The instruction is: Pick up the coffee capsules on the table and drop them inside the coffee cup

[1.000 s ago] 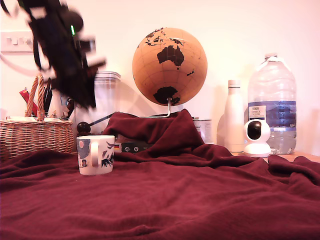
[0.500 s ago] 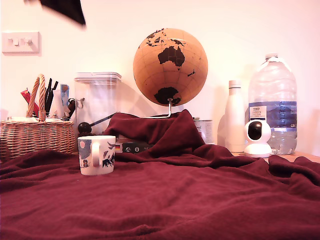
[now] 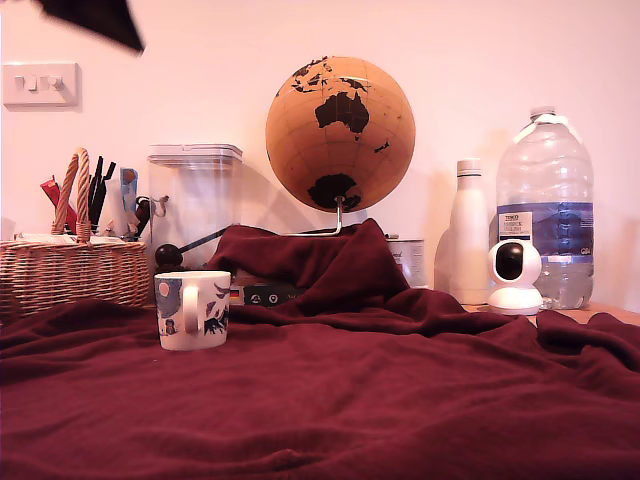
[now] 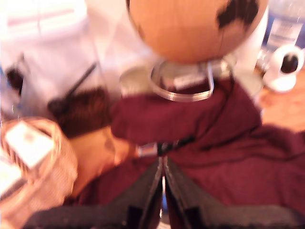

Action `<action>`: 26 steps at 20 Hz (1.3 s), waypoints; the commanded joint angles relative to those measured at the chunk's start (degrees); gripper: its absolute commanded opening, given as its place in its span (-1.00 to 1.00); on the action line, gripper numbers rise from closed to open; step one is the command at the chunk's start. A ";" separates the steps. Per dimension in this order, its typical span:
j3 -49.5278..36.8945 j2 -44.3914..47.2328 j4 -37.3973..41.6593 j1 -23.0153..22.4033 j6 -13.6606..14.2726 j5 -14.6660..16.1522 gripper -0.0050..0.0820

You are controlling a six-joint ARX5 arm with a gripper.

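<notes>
The cup (image 3: 193, 309) stands upright on the red cloth (image 3: 330, 400) at the exterior view's left, its handle facing near. I can see no capsules on the cloth. Just behind it sit a wicker basket (image 3: 70, 273) and a clear canister (image 3: 196, 205); further right stand a globe (image 3: 340, 132), a white bottle (image 3: 469, 235), a small camera (image 3: 514, 277) and a water bottle (image 3: 545, 205). The gripper (image 4: 163, 191) hangs high above the left side, its fingers (image 4: 145, 188) pressed together with only a thin slit between; nothing shows held there.

Red-draped table (image 3: 400, 400), coffee cup (image 3: 193, 309), wicker basket (image 3: 70, 272)
</notes>
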 commanded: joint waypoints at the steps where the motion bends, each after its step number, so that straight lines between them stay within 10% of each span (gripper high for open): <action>1: -4.02 -3.02 2.58 0.77 -1.20 -0.04 -0.94; 26: -50.60 -27.87 23.34 7.80 -10.14 -0.09 -0.94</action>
